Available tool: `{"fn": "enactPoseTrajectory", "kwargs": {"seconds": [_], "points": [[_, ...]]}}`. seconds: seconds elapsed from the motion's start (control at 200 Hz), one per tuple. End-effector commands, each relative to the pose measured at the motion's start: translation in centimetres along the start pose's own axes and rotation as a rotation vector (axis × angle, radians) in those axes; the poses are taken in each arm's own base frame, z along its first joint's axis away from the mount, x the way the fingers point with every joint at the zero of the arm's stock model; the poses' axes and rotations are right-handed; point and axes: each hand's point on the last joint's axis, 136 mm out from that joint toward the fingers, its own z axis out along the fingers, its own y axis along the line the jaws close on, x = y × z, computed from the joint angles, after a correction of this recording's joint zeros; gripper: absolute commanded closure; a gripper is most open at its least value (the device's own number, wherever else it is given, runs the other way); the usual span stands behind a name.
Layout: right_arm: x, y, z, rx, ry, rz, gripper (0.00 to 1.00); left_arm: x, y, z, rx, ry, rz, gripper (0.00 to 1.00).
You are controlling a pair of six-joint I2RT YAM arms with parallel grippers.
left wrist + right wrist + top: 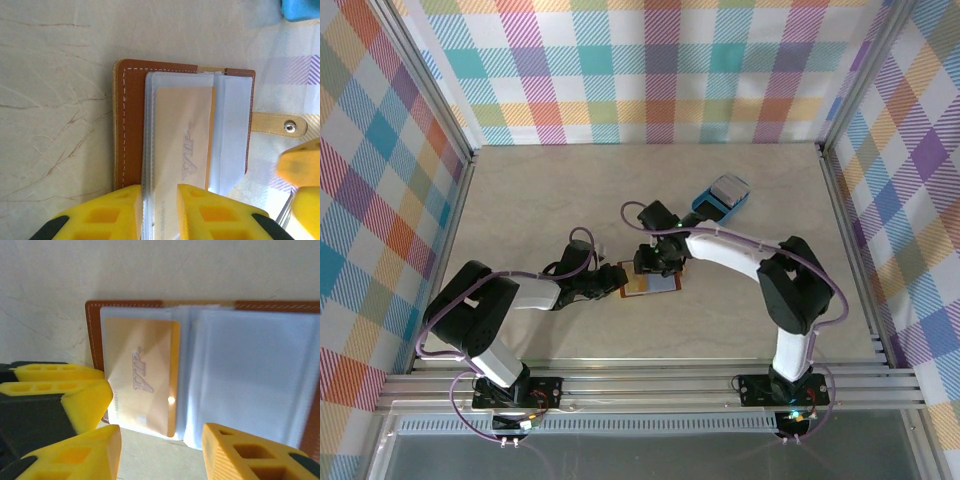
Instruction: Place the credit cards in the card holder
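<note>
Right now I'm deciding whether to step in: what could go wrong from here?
The left pincer is part open around a clear sleeve of the card holder; closing abruptly may flip the page and shift the VIP card. The open right pincer sits right at the sleeves' edge, so pulling back could snag a loose page and drag the holder.

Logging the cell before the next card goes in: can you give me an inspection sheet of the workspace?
Surface: pale marble-patterned table; no spills seen.
Job's things: card holder lies open; an orange card sits in its clear sleeve.
Clutter: blue tray behind the holder, something pale grey on it, too small to tell.
Grippers: left gripper part open at the holder's sleeve edge; right gripper open at the holder.
Cables: purple cables loop along both arms.
Surroundings: plaid walls, metal frame rails.
</note>
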Motion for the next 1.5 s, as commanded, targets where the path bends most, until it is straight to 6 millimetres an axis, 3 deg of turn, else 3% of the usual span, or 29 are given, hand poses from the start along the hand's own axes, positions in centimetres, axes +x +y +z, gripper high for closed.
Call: {"fn": "enactPoseTrajectory", "kwargs": {"seconds": [0.0, 0.55, 1.495], "points": [[0.1, -2.2, -0.8, 0.066, -0.009, 0.009, 0.5, 1.2, 1.5, 0.5, -0.049, 0.032, 0.0, 0.74], [-0.7, -4.8, 0.7, 0.207, 0.026, -0.039, 0.46, 1.1, 1.4, 0.4, -0.056, 0.034, 0.004, 0.74], [-0.3, -4.1, 3.5, 0.15, 0.091, -0.019, 0.47, 1.0, 1.3, 0.7, -0.055, 0.043, 0.009, 0.74]]}}
